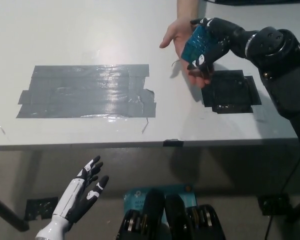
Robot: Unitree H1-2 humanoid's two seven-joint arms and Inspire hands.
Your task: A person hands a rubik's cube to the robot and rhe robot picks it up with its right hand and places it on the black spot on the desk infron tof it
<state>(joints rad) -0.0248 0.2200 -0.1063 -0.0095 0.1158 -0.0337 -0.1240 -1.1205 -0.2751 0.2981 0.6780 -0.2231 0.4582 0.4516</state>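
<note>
A: Where does the cube (195, 44) lie relative to the right hand (210, 42)?

B: It rests on the person's palm (182, 37), above the desk (80, 35). The black right hand reaches around it from the robot's right, fingers open over its top and near faces. The grasp is not yet closed on the cube, and the palm beneath still bears it.

A: And the target?

B: The black spot (231, 91) lies just beside the cube, toward the robot and slightly to its right. The coming move is likely a short carry down and inward.

A: Long axis?

B: None; a cube is equal-sided. It sits tilted, one corner toward the robot.

A: Which hand is nearer?

B: The right, by far. The white left hand (80, 192) rests below the desk edge at lower left, fingers spread, holding nothing.

A: Counts?

B: One cube, one black spot, one grey tape patch (87, 91), one person's palm, two robot hands.
</note>
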